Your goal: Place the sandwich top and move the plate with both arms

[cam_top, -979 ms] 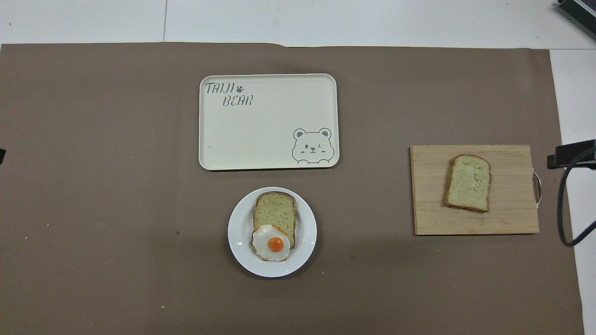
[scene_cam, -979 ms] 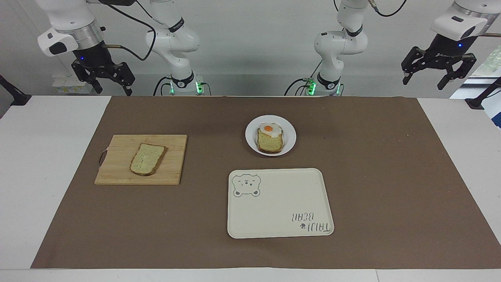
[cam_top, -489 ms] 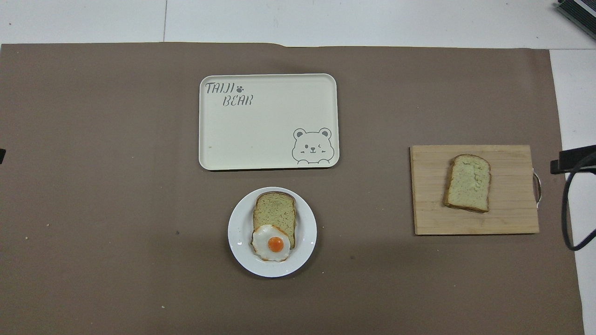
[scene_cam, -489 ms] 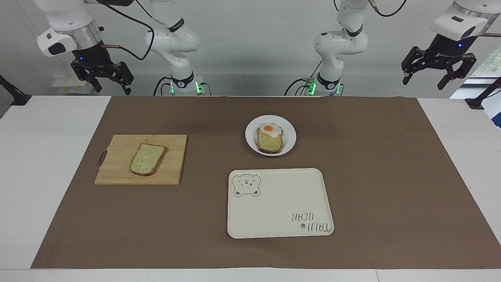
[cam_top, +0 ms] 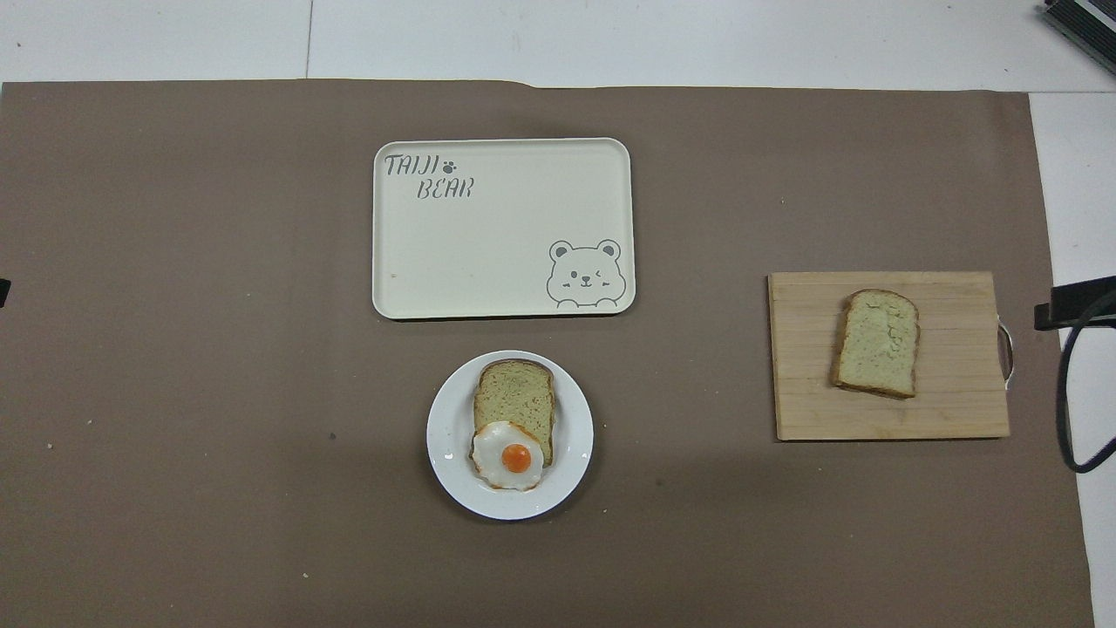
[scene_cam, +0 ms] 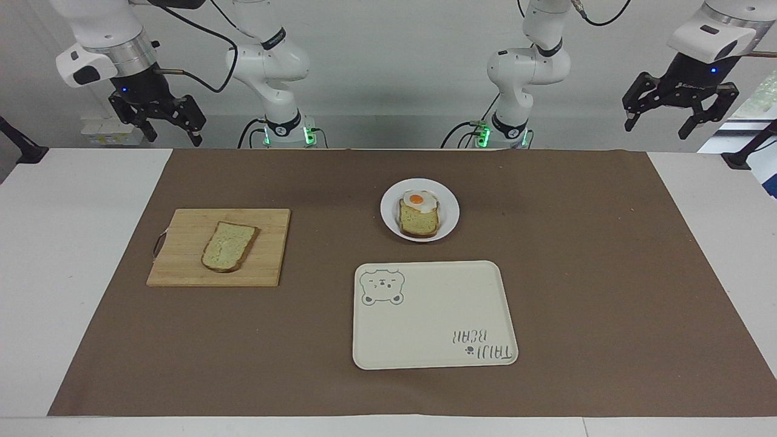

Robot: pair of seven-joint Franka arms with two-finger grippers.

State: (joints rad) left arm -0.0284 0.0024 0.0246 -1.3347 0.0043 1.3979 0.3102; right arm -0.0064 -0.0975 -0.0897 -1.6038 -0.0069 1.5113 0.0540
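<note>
The sandwich top [scene_cam: 229, 245] lies flat on a wooden cutting board [scene_cam: 182, 258] toward the right arm's end; it also shows in the overhead view [cam_top: 877, 343]. The white plate [scene_cam: 389, 209] sits mid-table, nearer to the robots than the tray, and holds a bread slice with a fried egg [scene_cam: 418, 213]; the plate also shows in the overhead view [cam_top: 449, 436]. My right gripper [scene_cam: 173, 136] hangs open and empty, high over the table's edge at the right arm's end. My left gripper [scene_cam: 657, 129] hangs open and empty, high at the left arm's end.
A cream tray with a bear drawing [scene_cam: 434, 315] lies farther from the robots than the plate, with nothing on it. A brown mat [scene_cam: 583, 255] covers most of the table. The cutting board also shows in the overhead view [cam_top: 802, 384].
My right gripper has drifted slightly outward. The left arm, the bread, the plate and the tray have not moved.
</note>
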